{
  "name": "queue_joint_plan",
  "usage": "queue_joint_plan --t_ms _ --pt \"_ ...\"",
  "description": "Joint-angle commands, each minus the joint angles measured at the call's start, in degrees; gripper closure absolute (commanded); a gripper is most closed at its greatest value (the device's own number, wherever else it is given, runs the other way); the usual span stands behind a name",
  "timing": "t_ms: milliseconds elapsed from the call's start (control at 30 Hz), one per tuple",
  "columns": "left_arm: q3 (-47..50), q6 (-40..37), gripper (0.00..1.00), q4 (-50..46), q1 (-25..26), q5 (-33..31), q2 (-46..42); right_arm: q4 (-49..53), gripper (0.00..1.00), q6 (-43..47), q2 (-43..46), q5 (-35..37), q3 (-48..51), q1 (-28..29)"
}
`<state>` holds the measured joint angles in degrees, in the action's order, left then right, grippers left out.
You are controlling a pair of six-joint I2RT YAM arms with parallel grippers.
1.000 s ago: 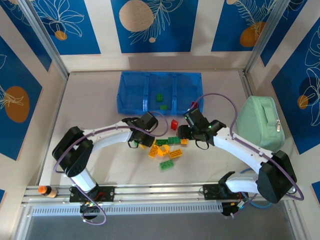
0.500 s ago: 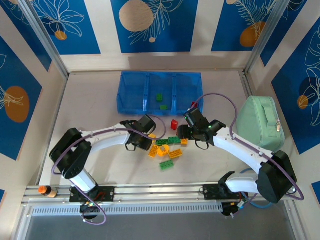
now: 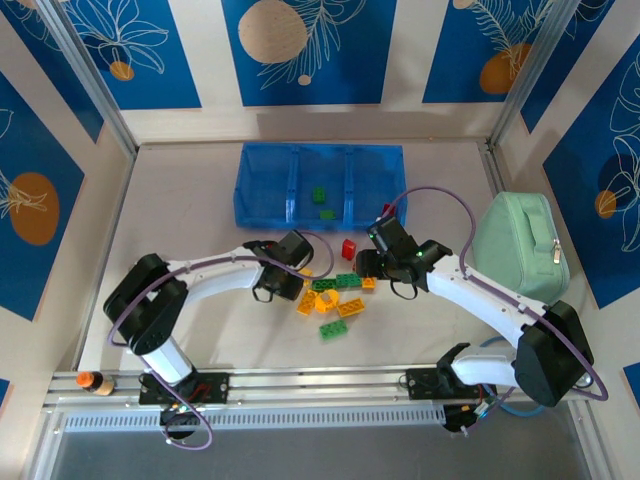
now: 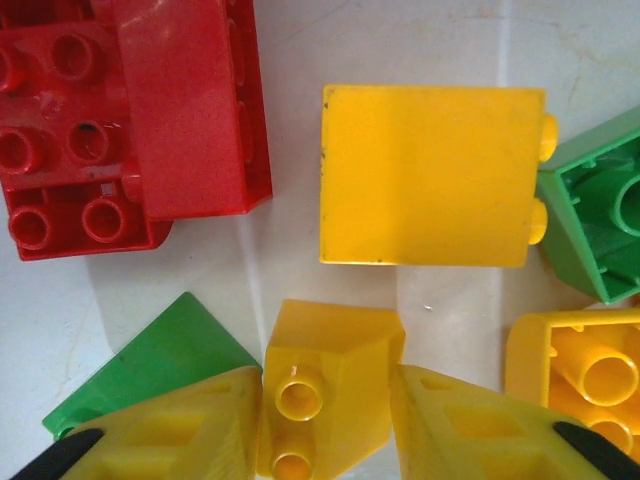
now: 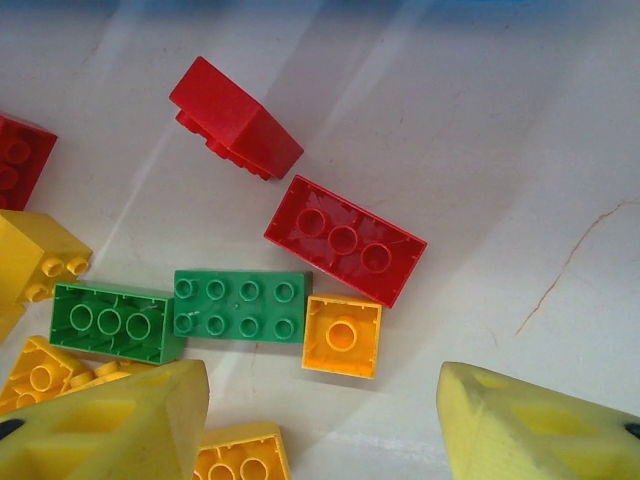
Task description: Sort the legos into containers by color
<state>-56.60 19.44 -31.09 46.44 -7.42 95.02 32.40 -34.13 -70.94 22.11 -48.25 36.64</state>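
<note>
Legos [image 3: 335,295] lay mostly unsorted in a loose heap near the middle of the table [image 3: 200,200], at 6 o'clock from the blue bin [image 3: 262,190]. Two green pieces [image 3: 318,194] sat in the bin's middle compartment, the only sorted ones I could be sure of. One red brick [image 3: 348,248] stood apart, at 12 o'clock from the heap, between it and the bin. By my reckoning the job was barely begun, with red, green and yellow bricks all waiting.

The left gripper [image 4: 325,400] was down at the heap's 9 o'clock edge. Its jaws were pressed against both sides of a small yellow brick [image 4: 325,385], which rested on the table (gripped, but not lifted). The right gripper [image 5: 322,400] hovered over the heap's 3 o'clock side with its jaws wide apart and nothing between them.

A red speck by the bin's right compartment sat close to the right arm's cable, and I could not tell whether it was a brick inside. The arms covered part of the heap from above, so no full count was possible. Both wrist views cut bricks off at their edges. The bin's translucent walls blurred whatever lay low in the left compartment.
</note>
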Motion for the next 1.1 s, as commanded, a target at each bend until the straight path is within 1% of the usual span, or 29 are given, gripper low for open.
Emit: queue_joint_plan --t_ms 0,133,300,433,600,867,1067 --pt "-1.29 -0.19 0.65 -2.71 0.39 0.27 1.64 -0.5 0.38 -0.94 1.33 1.06 0.96 0.2" --pt "-1.95 -0.41 0.73 -3.38 0.37 0.28 0.34 -0.5 0.38 -0.94 1.46 1.35 1.18 0.1" --pt "-3.45 -1.11 0.76 -3.73 0.13 1.64 -1.4 -0.5 0.4 -0.94 1.85 1.71 1.57 -0.16" --pt "-4.52 -1.51 0.8 -4.05 -0.36 2.41 -0.63 -0.05 0.4 -1.03 2.33 1.92 1.67 -0.31" --pt "-4.84 -2.46 0.81 -4.41 -1.63 2.06 -2.14 0.2 0.4 -1.03 3.73 2.36 2.45 -0.67" --pt "-7.02 -3.59 0.81 -4.57 -9.28 4.91 -6.18 0.0 0.4 -1.49 4.84 2.15 2.99 -1.31" --pt "-9.94 -1.08 0.82 -0.39 -18.89 10.8 -6.35 -0.48 0.41 -1.31 4.15 1.45 2.5 -1.4"
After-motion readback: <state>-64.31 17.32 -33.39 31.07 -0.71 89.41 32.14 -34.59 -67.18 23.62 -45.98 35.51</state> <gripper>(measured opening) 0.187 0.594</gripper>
